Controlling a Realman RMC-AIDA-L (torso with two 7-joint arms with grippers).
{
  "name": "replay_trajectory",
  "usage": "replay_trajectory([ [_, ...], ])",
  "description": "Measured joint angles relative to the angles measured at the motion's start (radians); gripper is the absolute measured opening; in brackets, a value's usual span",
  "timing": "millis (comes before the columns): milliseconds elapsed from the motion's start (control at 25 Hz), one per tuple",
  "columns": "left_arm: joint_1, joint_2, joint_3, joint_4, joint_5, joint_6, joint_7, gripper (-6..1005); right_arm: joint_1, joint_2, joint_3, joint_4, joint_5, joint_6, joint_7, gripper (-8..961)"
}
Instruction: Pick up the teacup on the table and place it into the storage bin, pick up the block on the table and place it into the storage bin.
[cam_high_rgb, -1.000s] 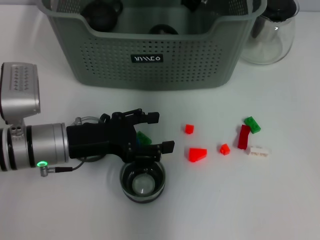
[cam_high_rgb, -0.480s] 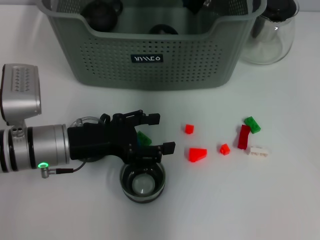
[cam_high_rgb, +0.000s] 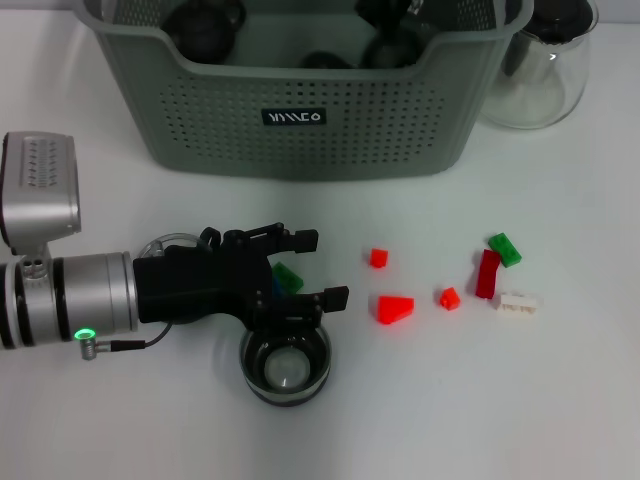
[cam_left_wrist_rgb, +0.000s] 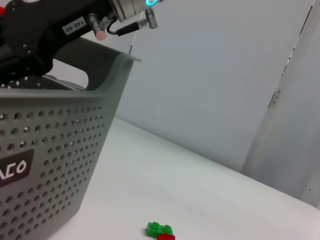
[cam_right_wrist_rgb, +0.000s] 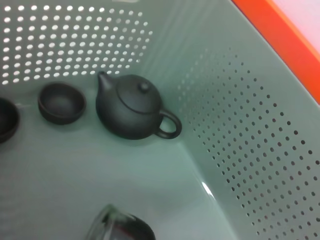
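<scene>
Left pincer (cam_high_rgb: 300, 268) low over the counter (cam_high_rgb: 560, 400), fingers spread apart, nothing between them. It hangs over a small green block (cam_high_rgb: 288, 277), with a glass cup (cam_high_rgb: 286, 366) touching or just under its near finger; I can't tell which.

Storage bin (cam_high_rgb: 300, 130) sits at the far side of the counter, well apart from the pincer. Inside, from the right wrist view: dark teapot (cam_right_wrist_rgb: 132, 107), a small dark teacup (cam_right_wrist_rgb: 62, 102).

Right pincer's fingertips not visible; its camera looks down into the bin, so I can't tell its fingers.

Loose red blocks (cam_high_rgb: 394, 308) lie just beside the green one.

Risk as I judge it: closing here may clip the glass cup's rim and tip or shove it. The green block is small, so a poor squeeze could pop it sideways.
</scene>
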Motion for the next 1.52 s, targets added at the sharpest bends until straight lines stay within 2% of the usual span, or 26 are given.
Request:
replay_trajectory([
  [160, 0.001, 0.000, 0.000, 0.000, 0.000, 0.000, 0.000, 898, 0.000, 0.000, -0.003, -0.026, 0.000, -0.013, 0.000, 310],
  [280, 0.002, 0.000, 0.000, 0.000, 0.000, 0.001, 0.000, 898, -0.011, 0.000, 0.001, -0.091, 0.012, -0.058, 0.001, 342],
  [520, 0.005, 0.000, 0.000, 0.000, 0.000, 0.003, -0.001, 898, -0.082, -0.001, 0.005, -0.365, 0.111, -0.203, 0.016, 383],
  [720, 0.011, 0.001, -0.001, 0.001, 0.000, 0.008, -0.003, 898, -0.170, -0.008, 0.019, -0.590, 0.251, -0.324, 0.013, 594],
  [880, 0.015, 0.001, -0.002, 0.002, 0.000, 0.009, -0.003, 898, -0.240, -0.017, 0.066, -0.700, 0.408, -0.435, -0.027, 653],
  [1160, 0.015, 0.003, -0.002, 0.004, 0.000, 0.012, -0.003, 897, -0.304, -0.046, 0.161, -0.729, 0.623, -0.633, -0.124, 755],
  [1520, 0.015, 0.007, -0.002, 0.006, 0.000, 0.014, -0.005, 897, -0.358, -0.064, 0.292, -0.724, 0.741, -0.792, -0.196, 781],
])
